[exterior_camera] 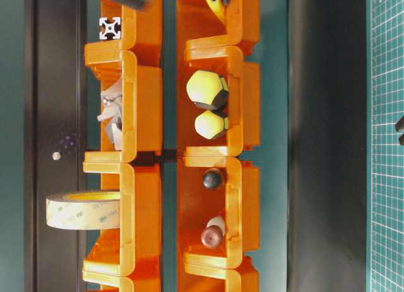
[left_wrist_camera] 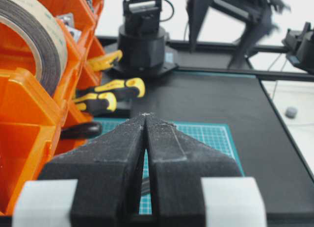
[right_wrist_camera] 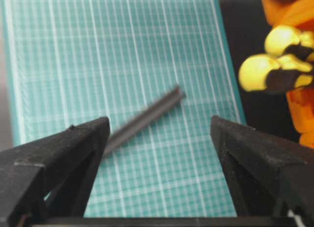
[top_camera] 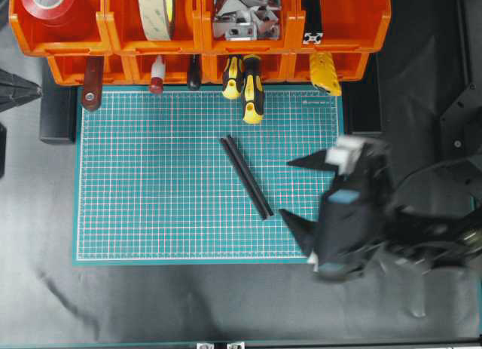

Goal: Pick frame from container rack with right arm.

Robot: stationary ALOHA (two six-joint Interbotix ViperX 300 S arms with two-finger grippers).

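The container rack (top_camera: 199, 32), two tiers of orange bins, spanned the far edge of the green cutting mat (top_camera: 151, 191); the mat's printed line near its top right corner was too small to read. The right gripper (top_camera: 299, 191) stood wide open and empty over the mat's right side. The left gripper (left_wrist_camera: 145, 120) was closed. The frame (top_camera: 245, 176) lay diagonally mid-mat, beside the right gripper.

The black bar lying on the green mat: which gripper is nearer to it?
Right. The right gripper hovers open just beside the frame; the left gripper, shut, sits off the mat's left side.
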